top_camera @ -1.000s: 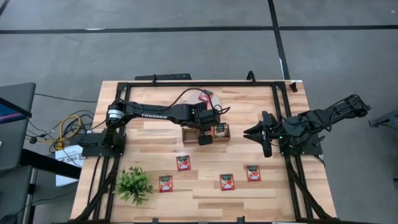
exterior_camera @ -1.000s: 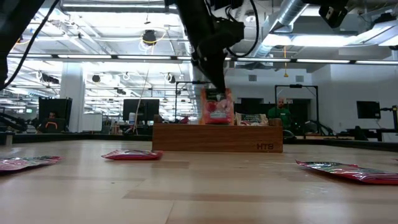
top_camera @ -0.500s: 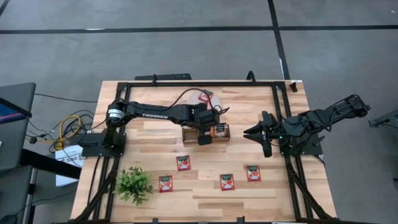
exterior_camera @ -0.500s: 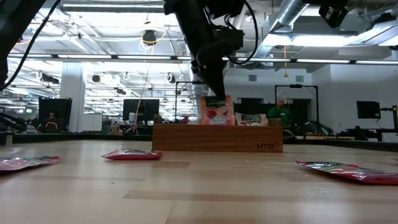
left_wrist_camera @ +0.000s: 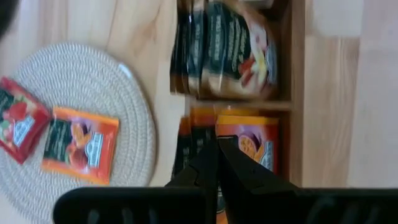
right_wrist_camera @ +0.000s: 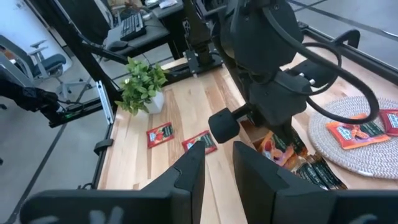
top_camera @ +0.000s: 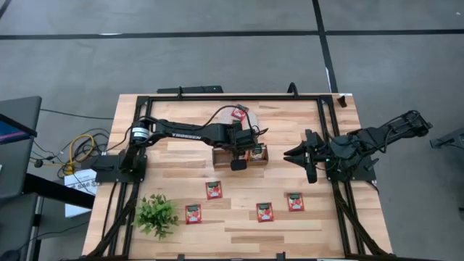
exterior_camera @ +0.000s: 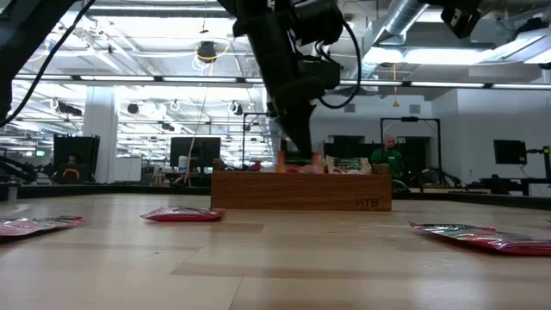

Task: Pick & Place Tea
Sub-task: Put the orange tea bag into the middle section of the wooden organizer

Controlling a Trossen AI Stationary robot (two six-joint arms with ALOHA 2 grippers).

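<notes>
A small plant (top_camera: 156,215) stands at the table's (top_camera: 181,156) left front. Four tea sachets (top_camera: 213,190) lie loose in front. The left gripper (left_wrist_camera: 217,163), pinching a sachet (left_wrist_camera: 249,140), is down in the wooden tray (top_camera: 217,157). The right gripper (top_camera: 293,154) waits, fingers parted.

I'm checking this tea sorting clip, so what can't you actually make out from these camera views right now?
- Whether the left gripper pinches an orange sachet: in the left wrist view its shut fingers cover the spot.
- The wooden tray contents: the low view's front wall hides most.
- Sachet print: too small in the high view.
- The woven mat: cut off by the frame edge in the left wrist view.
</notes>
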